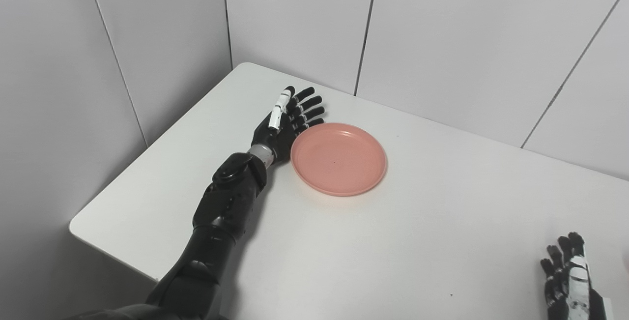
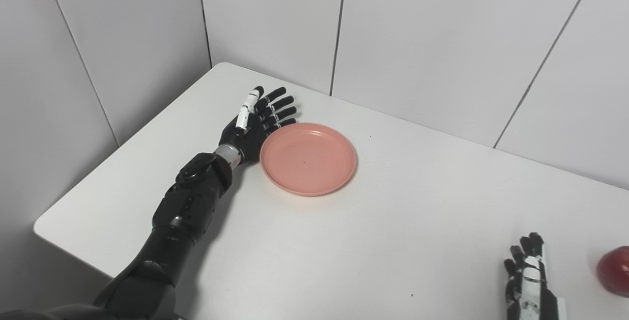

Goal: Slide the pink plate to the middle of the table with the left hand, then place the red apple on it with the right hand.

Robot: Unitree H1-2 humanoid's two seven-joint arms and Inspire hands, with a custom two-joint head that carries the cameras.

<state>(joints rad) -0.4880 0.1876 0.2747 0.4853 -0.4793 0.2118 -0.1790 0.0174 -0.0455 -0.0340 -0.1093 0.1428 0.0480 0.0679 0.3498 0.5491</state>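
Left eye view and right eye view, one scene, items listed left to right

Wall panels (image 1: pixel 147 40): pale grey, with dark vertical seams, closing the desk in on its left and far sides.

Desk (image 1: pixel 393 241): white top with a rounded corner at the near left; it carries everything below.

Left hand (image 1: pixel 287 121): black, with a white strip along one finger; its arm comes in from the bottom left and lies low over the desk. The hand is spread flat, fingers straight and slightly fanned, holding nothing. Its inner edge sits against the left rim of the plate; whether it actually presses on the rim cannot be told.

Pink plate (image 1: pixel 339 159): round, shallow, raised rim, nothing on it. It lies flat on the desk just right of the left hand, in the left-centre part of the top, nearer the far edge than the near one.

Right hand (image 2: pixel 528 273): black with a white strip, low at the bottom right, partly cut off by the frame. Fingers point up and apart, gripping nothing.

Red apple (image 2: pixel 614 271): seen in the right eye view only, at the right edge and partly cropped. It rests on the desk near the right hand but clear of it, well apart from the plate
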